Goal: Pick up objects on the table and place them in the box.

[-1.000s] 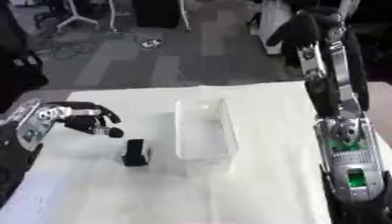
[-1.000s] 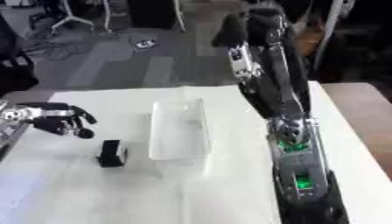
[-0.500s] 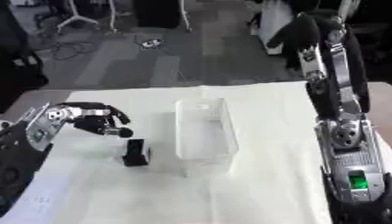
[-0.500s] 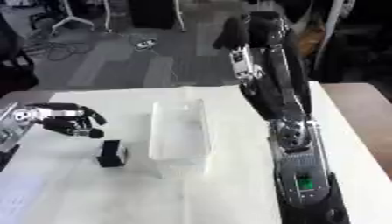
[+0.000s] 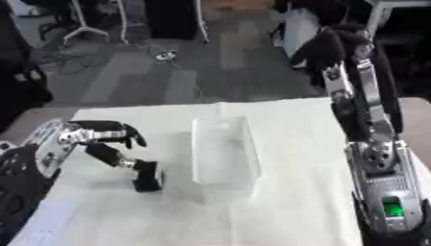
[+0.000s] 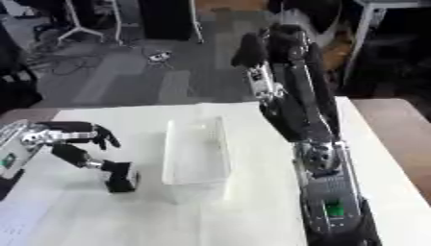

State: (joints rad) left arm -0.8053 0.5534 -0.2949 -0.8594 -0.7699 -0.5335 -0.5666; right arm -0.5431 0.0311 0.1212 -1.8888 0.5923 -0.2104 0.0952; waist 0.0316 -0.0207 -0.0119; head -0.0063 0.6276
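A small black block (image 5: 147, 181) stands upright on the white table (image 5: 286, 120), just left of the clear plastic box (image 5: 223, 156). My left hand (image 5: 74, 137) hovers at the left of the block. Its fingers (image 5: 124, 131) are bent over above the table, and its thumb (image 5: 114, 158) stretches down to the block's top, touching it or nearly so. Nothing is held between thumb and fingers. The box looks empty. My right arm rises from the lower right, and its dark hand (image 6: 249, 48) hangs high above the table's far edge.
The right forearm (image 5: 379, 192) stands along the table's right side, well away from the box. Beyond the far edge lies grey floor with cables and chair legs (image 5: 84, 33). A white sheet (image 6: 21, 226) lies at the near left.
My left hand has moved right toward the black block, and its thumb now reaches the block's top. The right arm has barely shifted.
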